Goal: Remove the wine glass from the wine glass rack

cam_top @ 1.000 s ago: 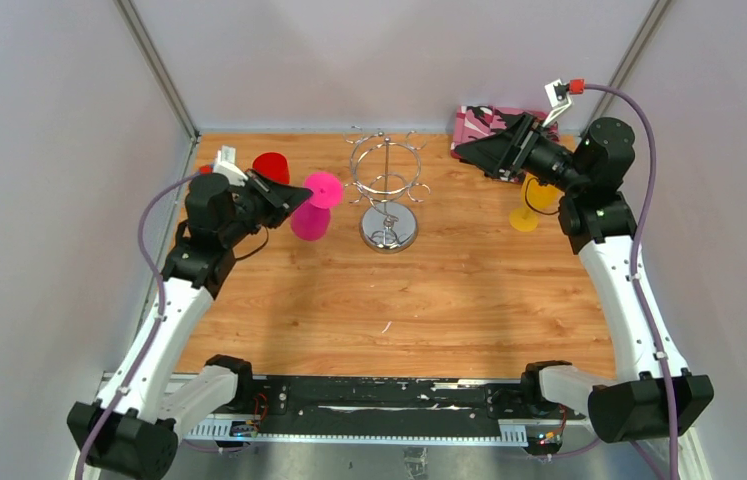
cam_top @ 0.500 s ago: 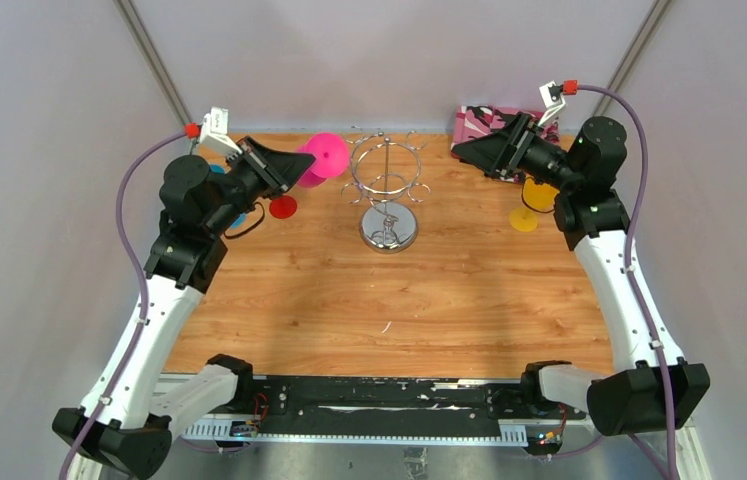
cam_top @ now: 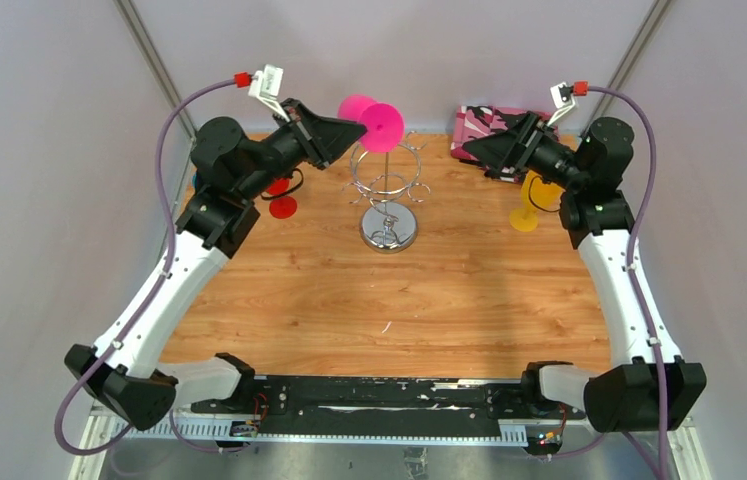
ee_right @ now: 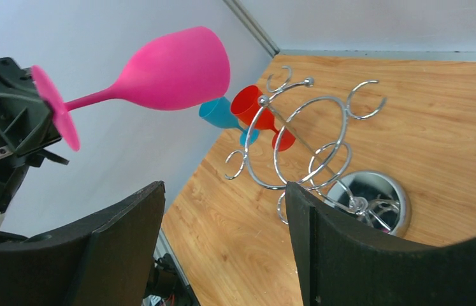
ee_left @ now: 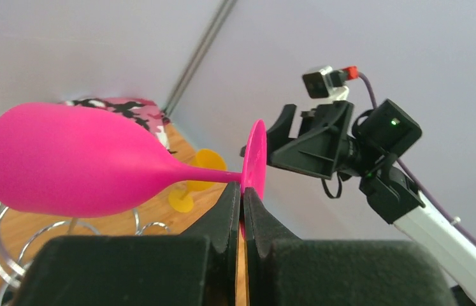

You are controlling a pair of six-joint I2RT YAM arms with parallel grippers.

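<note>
My left gripper is shut on the foot rim of a pink wine glass and holds it on its side in the air, just above the back left of the chrome wine glass rack. The glass touches no hook. In the left wrist view my gripper pinches the foot, and the bowl points left. My right gripper is open and empty, raised to the right of the rack. In the right wrist view it faces the rack and the pink glass.
A yellow glass stands on the wooden table under my right arm. A red glass and a blue glass stand left of the rack. A pink patterned cloth lies at the back right. Walls close in left, right and behind.
My left arm has lifted the pink glass from low beside the rack's left up and to the right, to above the rack's ring. My right arm has barely moved.
</note>
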